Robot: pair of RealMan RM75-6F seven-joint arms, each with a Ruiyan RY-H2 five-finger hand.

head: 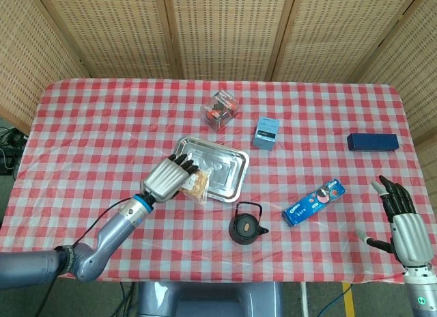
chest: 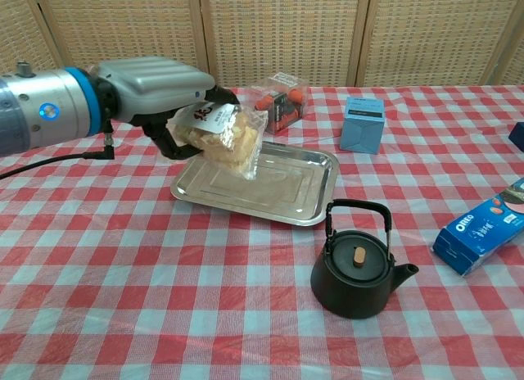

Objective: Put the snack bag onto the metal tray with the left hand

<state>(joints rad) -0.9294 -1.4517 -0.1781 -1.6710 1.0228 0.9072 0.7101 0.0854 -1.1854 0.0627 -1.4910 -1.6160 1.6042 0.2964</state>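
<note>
Above the near-left edge of the metal tray [chest: 270, 192], the left hand [chest: 155, 81] held the snack bag [chest: 223, 138] aloft in mid-carry, and probably needed to move inward, lower and let go.

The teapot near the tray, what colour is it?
The teapot is black, with a small tan knob on its lid; the chest view shows it best.

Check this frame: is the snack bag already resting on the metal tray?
No, the left hand holds the snack bag in the air above the metal tray.
</note>
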